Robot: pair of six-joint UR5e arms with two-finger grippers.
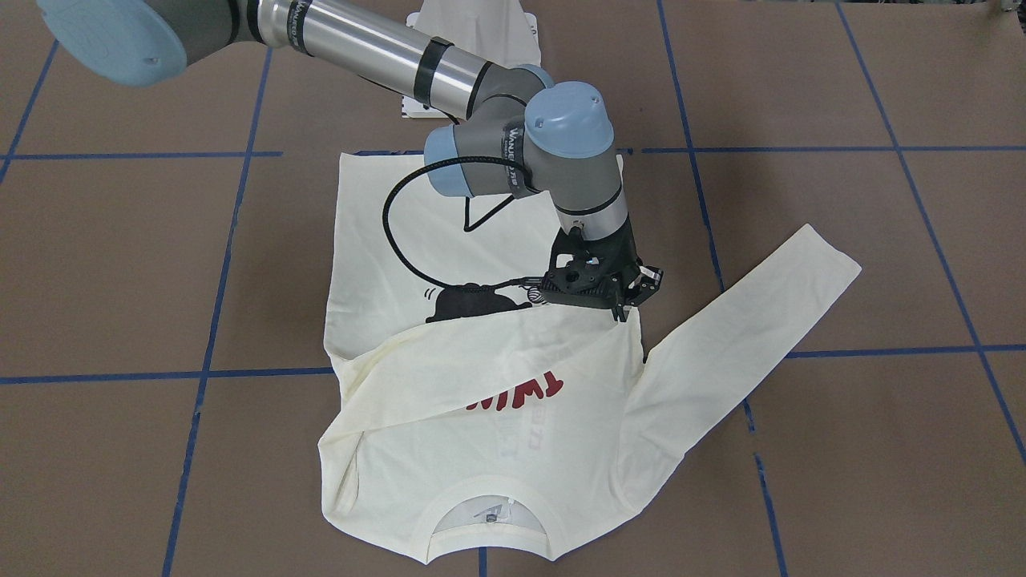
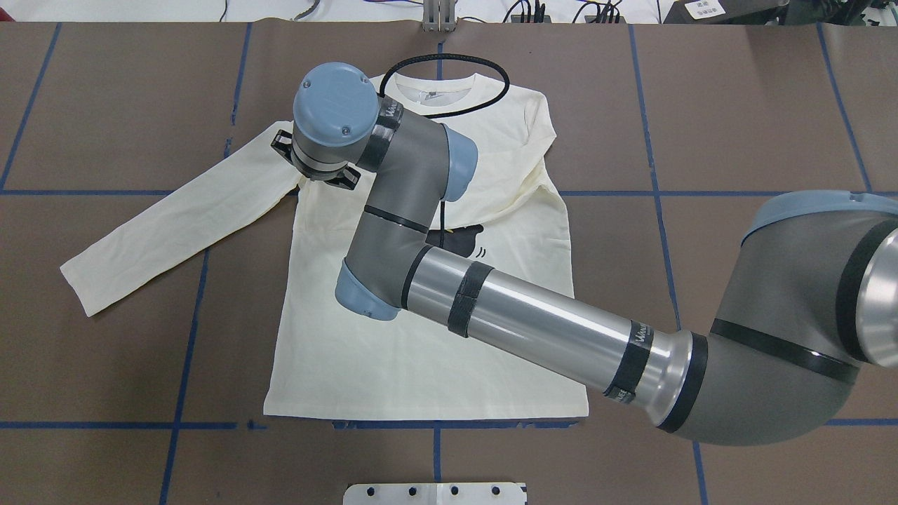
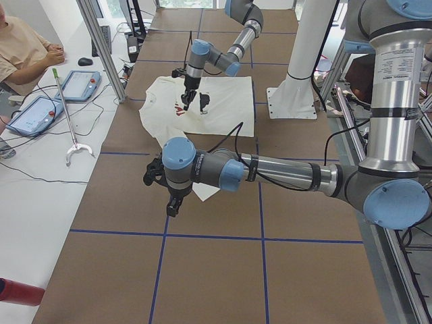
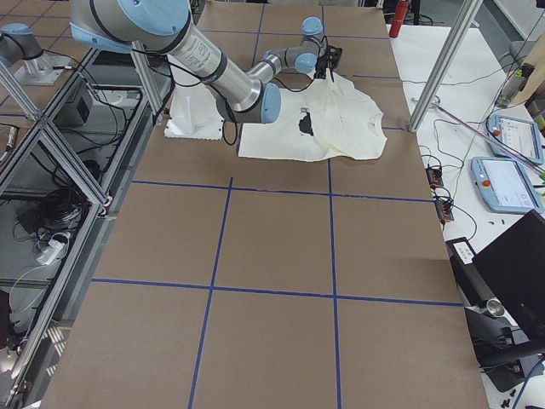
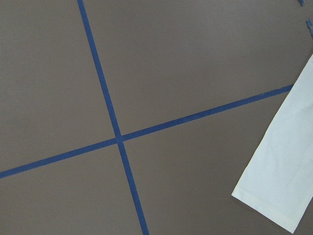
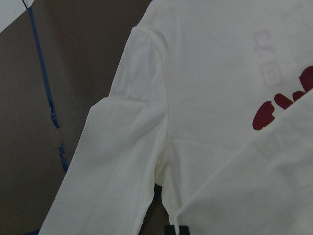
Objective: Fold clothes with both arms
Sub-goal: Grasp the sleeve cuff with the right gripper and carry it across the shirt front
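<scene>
One T-shirt [image 1: 513, 465]; two arms, left arm [image 3: 283, 172] and right arm [image 2: 533, 315]; two tablets [image 3: 79, 84]; one person [image 3: 23, 47].

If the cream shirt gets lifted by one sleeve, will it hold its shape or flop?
Likely floppy: the sleeve at the right gripper drapes in creases across the T-shirt. Probably thin and light, since the red lettering seems to show faintly through the folded layer.

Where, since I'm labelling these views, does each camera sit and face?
Front-facing: across the table, facing the base; right arm over T-shirt.
Overhead: behind the base, looking forward, down; right arm.
Exterior left: table's left end; left arm near, right far.
Exterior right: table's right end; right arm near.
Left wrist: down at table, sleeve cuff; no arm.
Right wrist: close on T-shirt; no arm.
Front-facing and overhead share the collar.
</scene>
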